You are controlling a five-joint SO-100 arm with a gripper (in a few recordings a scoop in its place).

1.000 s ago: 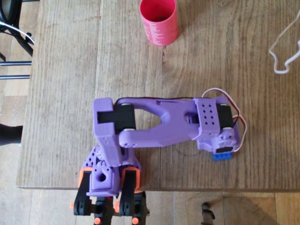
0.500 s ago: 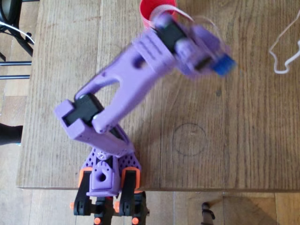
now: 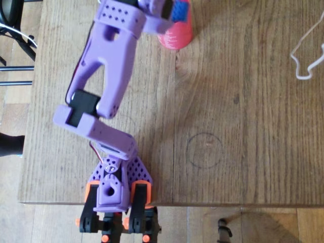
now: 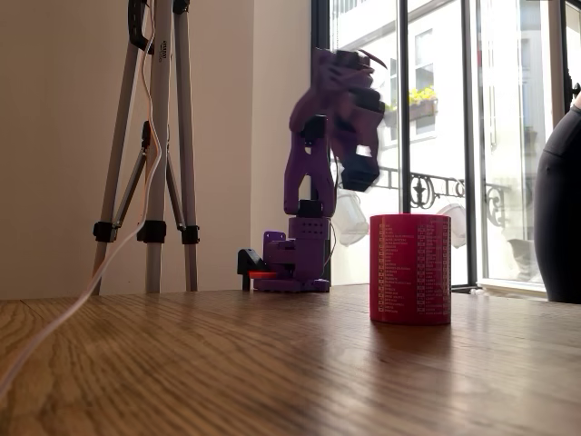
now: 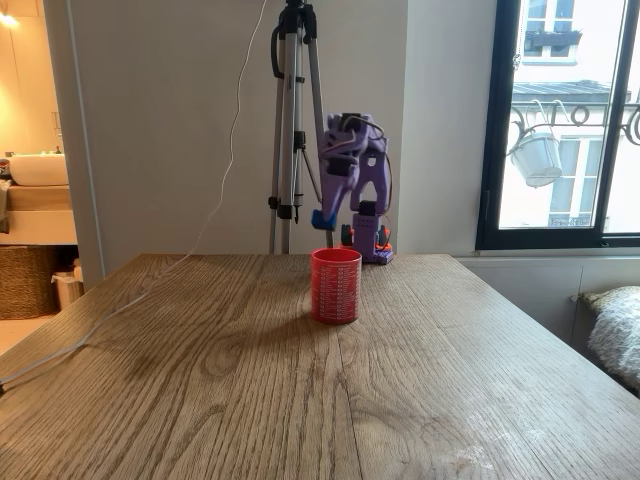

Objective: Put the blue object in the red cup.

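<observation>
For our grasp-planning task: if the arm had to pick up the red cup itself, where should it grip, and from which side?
Probably the rim of the red cup, coming from above: it stands upright with its mouth open, and its body looks wide for the gripper, now holding the blue brick.

Daylight throughout, no lamps visible except a warm glow top left in a fixed view w/ the bathroom doorway. Windows (image 4: 436,136) blown out bright in a fixed view, so the arm (image 4: 331,118) and cup (image 4: 409,269) read backlit, dark-sided; arm's upper part smeared w/ motion blur. Surface (image 4: 227,363) foreground soft, out of focus, w/ sheen off the grain. Other fixed view: even, softer light, window (image 5: 565,120) at right, faint cup shadow (image 5: 250,335) falling left; sharp mid-frame. Overhead view: flat, bright, slightly washed; soft arm shadow (image 3: 152,116) to its right; grainy, low res, cup (image 3: 177,35) overexposed pink.
</observation>
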